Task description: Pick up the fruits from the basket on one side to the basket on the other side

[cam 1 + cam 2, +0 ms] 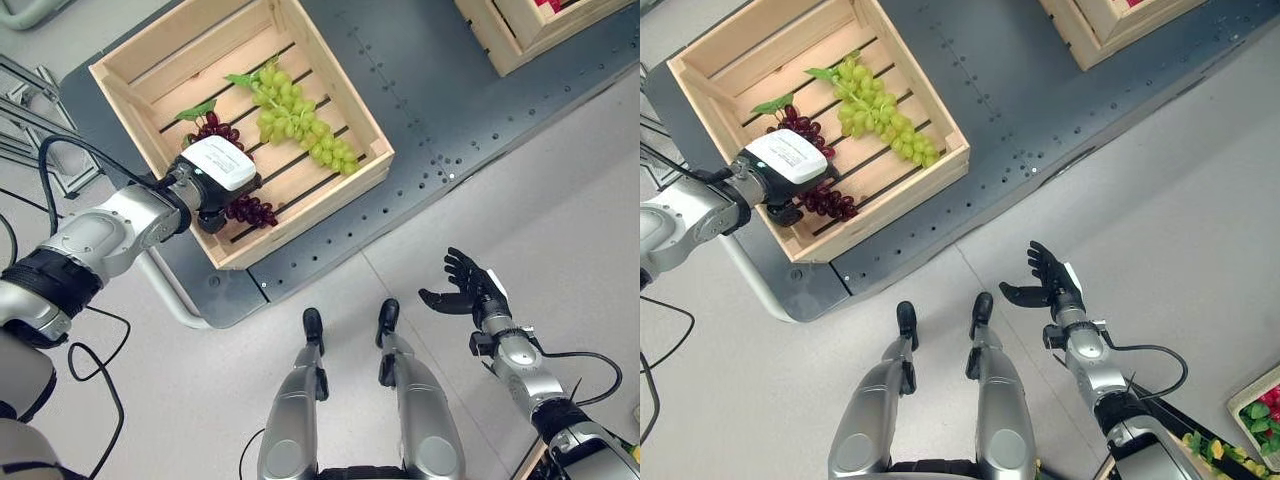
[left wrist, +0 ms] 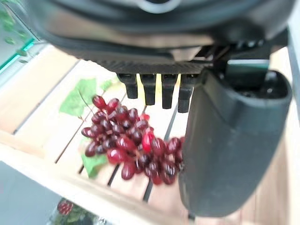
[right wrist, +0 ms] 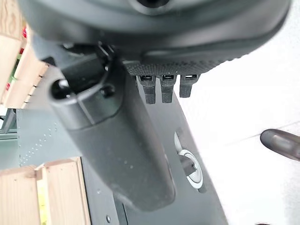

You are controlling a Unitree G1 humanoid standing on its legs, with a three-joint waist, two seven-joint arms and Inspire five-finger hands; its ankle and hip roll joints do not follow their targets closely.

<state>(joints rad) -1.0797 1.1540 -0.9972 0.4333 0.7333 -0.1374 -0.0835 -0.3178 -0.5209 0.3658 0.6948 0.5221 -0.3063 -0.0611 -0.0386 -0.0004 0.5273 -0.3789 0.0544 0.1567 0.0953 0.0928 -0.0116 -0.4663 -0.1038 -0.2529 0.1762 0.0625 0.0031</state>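
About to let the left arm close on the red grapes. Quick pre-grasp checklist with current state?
1. Left robot hand over the red grapes: ok.
2. Fingers straight, not yet round the bunch: ok.
3. Green grapes lie apart from the red bunch, beyond the hand: ok.
4. Hand inside the wooden crate, clear of its walls: ok.
5. Right robot hand open, high over the floor, holding nothing: ok.
6. Room in the other crate: cannot tell.
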